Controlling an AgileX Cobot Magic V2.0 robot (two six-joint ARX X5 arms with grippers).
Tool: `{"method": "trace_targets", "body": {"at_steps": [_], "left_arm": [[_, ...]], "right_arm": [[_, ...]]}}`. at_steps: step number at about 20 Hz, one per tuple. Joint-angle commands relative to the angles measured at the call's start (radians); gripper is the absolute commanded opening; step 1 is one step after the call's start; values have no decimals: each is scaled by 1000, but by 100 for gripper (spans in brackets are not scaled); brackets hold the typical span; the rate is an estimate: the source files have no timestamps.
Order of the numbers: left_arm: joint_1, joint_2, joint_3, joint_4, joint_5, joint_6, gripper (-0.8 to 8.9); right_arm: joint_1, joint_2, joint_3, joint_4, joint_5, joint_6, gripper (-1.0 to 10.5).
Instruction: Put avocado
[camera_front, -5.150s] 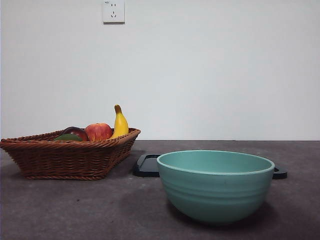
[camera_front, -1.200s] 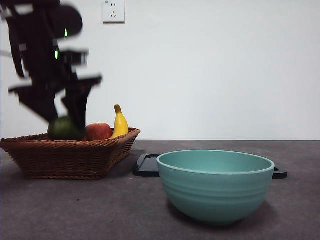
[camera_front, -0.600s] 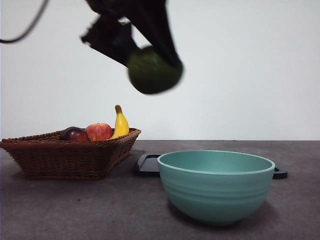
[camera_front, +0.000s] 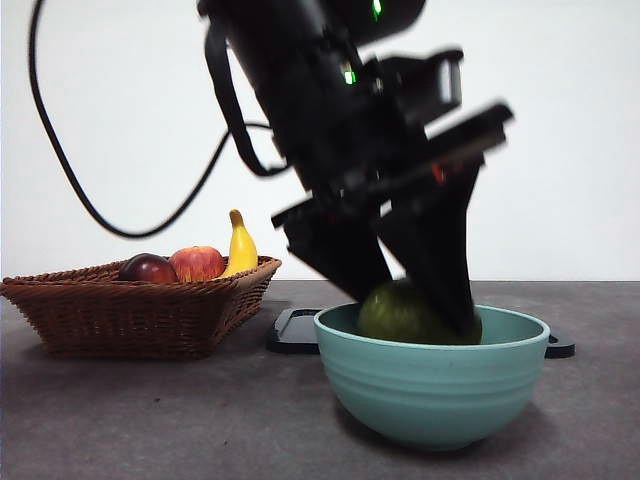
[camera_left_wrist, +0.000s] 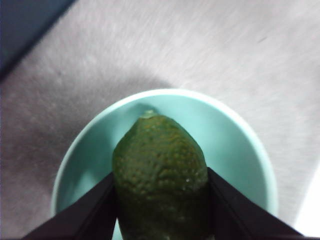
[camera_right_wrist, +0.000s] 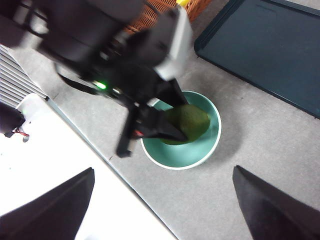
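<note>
The avocado (camera_front: 400, 312), dark green with bumpy skin, sits low in the teal bowl (camera_front: 430, 390), partly below its rim. My left gripper (camera_front: 415, 305) is shut on it, one black jaw on each side. The left wrist view shows the avocado (camera_left_wrist: 160, 170) between the jaws over the bowl's inner wall (camera_left_wrist: 235, 150). I cannot tell whether it touches the bowl's bottom. My right gripper (camera_right_wrist: 164, 169) is open and empty, high above the table, looking down on the bowl (camera_right_wrist: 175, 161), the avocado (camera_right_wrist: 187, 122) and the left arm.
A wicker basket (camera_front: 130, 315) at the left holds a dark red-purple fruit (camera_front: 148, 268), a red apple (camera_front: 197, 263) and a banana (camera_front: 240, 248). A black tray (camera_front: 295, 330) lies behind the bowl. It also shows in the right wrist view (camera_right_wrist: 270, 45).
The left gripper has carried the avocado from the basket, up and rightward, then down into the bowl. The basket's other fruits have not moved.
</note>
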Motion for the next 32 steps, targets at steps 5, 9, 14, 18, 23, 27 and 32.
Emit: {"method": "trace_targets", "body": {"at_steps": [5,9,14,18,23,27,32], "left_arm": [[-13,75,19,21,-2,16,157],[-16,76,19,21,-2,14,352],[-26,58,19,24,-1,4,345],[-26,-14,43,18,-2,1,343],[-4,-151,72,-6,-2,1,343],[70,-306,72,-44,-2,0,343],[261,-495,71,-135,-2,-10,343]], "right_arm": [[6,5,21,8,3,-1,443],[6,5,21,8,3,-1,443],[6,5,21,8,3,-1,443],[6,5,21,8,3,-1,443],[6,5,21,8,3,-1,443],[6,5,21,8,3,-1,443],[6,5,21,8,3,-1,443]]}}
